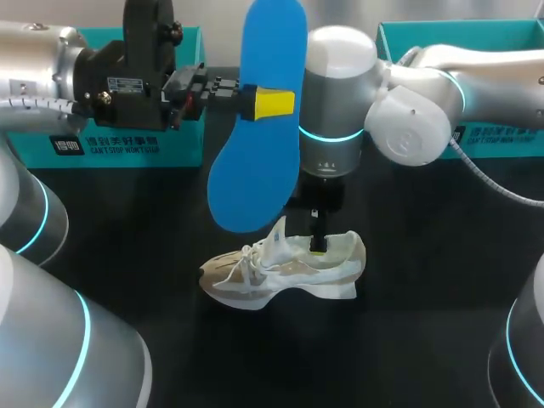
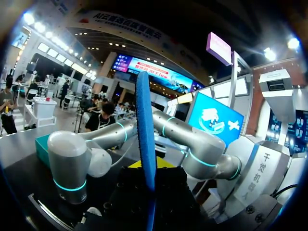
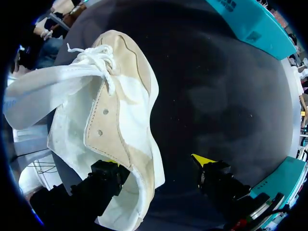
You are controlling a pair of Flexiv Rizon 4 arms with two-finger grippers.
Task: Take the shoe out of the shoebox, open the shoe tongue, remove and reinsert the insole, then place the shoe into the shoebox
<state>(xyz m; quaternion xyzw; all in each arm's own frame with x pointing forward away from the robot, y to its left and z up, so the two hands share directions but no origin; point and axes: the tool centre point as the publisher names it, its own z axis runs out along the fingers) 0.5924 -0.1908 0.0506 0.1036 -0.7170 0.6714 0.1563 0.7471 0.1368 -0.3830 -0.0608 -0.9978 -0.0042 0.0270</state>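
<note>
While the left hand [image 1: 269, 104] grips the blue insole [image 1: 255, 170] above the sneaker [image 1: 280, 268] at the counter's [image 1: 416, 306] middle, the open right hand [image 1: 318, 245] has one finger in its heel, so reinsertion seems next, needing the insole angled toe-first.

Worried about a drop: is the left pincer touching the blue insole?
Touching. Head view shows the left pincer clamped on the blue insole.

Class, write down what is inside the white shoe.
One finger of the right gripper dips into the opening of the shoe. The blue insole is out, in the left gripper. Deeper inside is hidden.
</note>
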